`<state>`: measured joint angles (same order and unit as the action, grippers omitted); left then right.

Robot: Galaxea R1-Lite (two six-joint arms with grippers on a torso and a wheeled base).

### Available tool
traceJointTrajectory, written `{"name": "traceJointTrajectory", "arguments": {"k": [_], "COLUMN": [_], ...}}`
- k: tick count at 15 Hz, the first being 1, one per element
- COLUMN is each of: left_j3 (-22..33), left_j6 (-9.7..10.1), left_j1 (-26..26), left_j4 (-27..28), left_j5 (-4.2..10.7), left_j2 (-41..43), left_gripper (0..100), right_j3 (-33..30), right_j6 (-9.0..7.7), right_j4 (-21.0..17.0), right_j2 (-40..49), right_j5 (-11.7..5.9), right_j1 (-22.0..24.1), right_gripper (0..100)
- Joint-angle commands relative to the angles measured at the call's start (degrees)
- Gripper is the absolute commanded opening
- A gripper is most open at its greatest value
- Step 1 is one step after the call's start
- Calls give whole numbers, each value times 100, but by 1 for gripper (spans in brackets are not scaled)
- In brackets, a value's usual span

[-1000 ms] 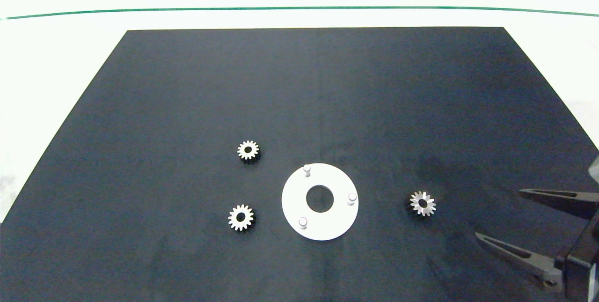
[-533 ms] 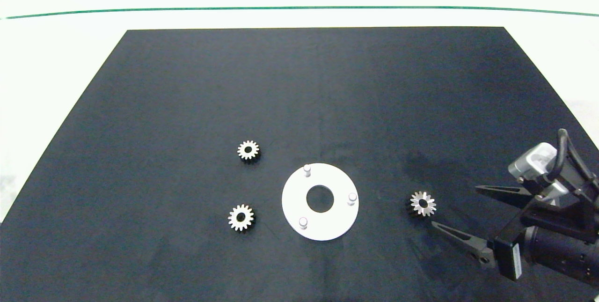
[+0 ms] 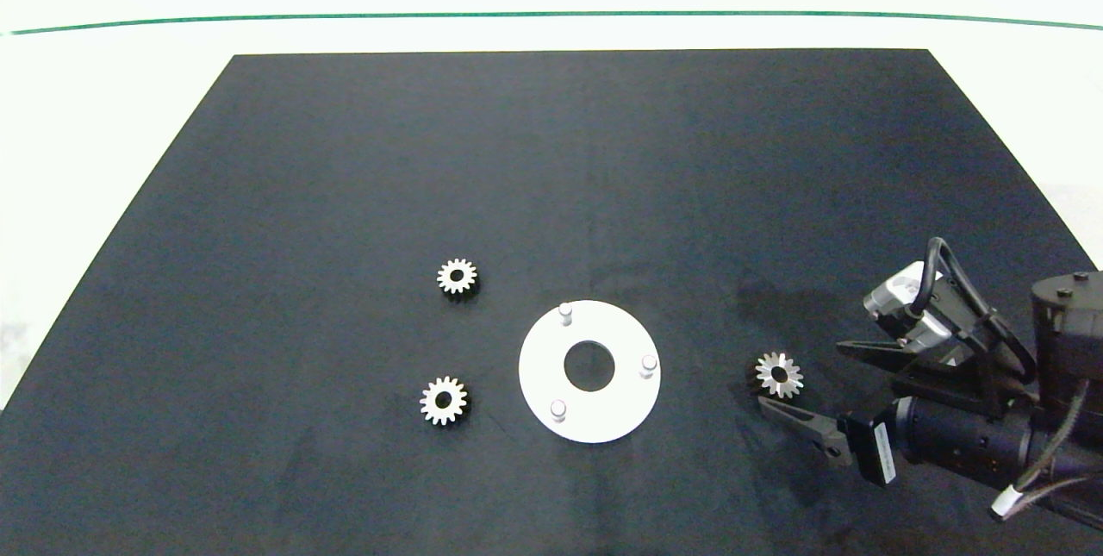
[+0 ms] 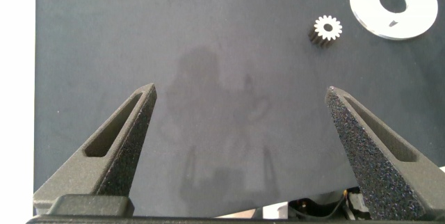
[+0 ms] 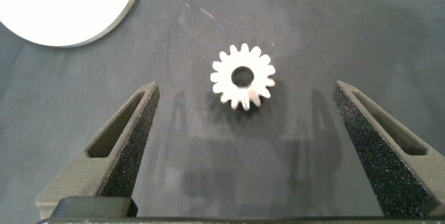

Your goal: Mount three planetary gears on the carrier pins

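Three silvery planetary gears lie flat on the black mat: one to the upper left of the white disc, one to its lower left, one to its right. The disc's three carrier pins stand bare. My right gripper is open and low, its fingers reaching either side of the right-hand gear, with clear gaps on both sides in the right wrist view. My left gripper is open and empty, out of the head view, away from the lower-left gear.
The black mat covers most of the white table. A thin green line runs across the far side. The right arm's dark body lies over the mat's near right corner.
The right arm has come in from the right edge towards the right-hand gear, and its open fingers now flank it. Gears and disc have not moved.
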<state>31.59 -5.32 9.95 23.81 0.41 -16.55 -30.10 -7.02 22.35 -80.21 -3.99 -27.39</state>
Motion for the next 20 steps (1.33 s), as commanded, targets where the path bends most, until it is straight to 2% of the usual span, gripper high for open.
{"name": "traceJointTrajectory", "arguments": {"k": [1, 6, 20], "left_j3": [67, 85, 331], "left_j6": [-5, -5, 4], "left_j1": [-2, -2, 7], "left_j4": [19, 19, 19], "left_j5": [2, 2, 2], "left_j2": [3, 12, 3], "left_gripper": [100, 100, 100], "right_j3": [-93, -260, -488], "right_j6": [8, 8, -19], "right_j4": [68, 77, 68], "right_j2": [-399, -706, -917], "right_j5": [-6, -6, -32], "right_j1": [-12, -56, -38], "right_gripper": [100, 100, 73]}}
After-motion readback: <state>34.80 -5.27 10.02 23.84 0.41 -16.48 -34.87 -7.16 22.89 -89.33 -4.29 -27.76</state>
